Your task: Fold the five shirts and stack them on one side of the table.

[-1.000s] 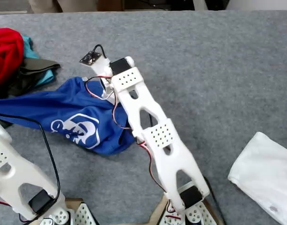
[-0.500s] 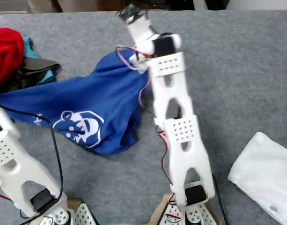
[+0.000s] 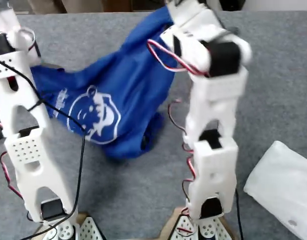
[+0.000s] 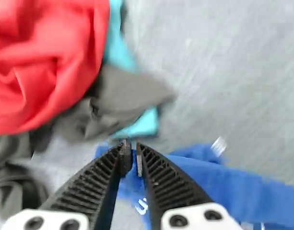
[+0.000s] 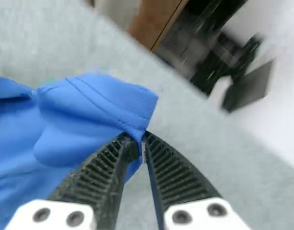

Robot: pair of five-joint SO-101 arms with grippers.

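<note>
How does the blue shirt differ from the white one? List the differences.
Colour: the blue shirt carries a white print; the white shirt looks plain.
Hold: the left gripper and right gripper both clamp the blue shirt; the white shirt lies untouched.
Shape: the blue shirt hangs spread and rumpled; the white shirt is a compact, flat bundle.
Both are over the same grey table.
</note>
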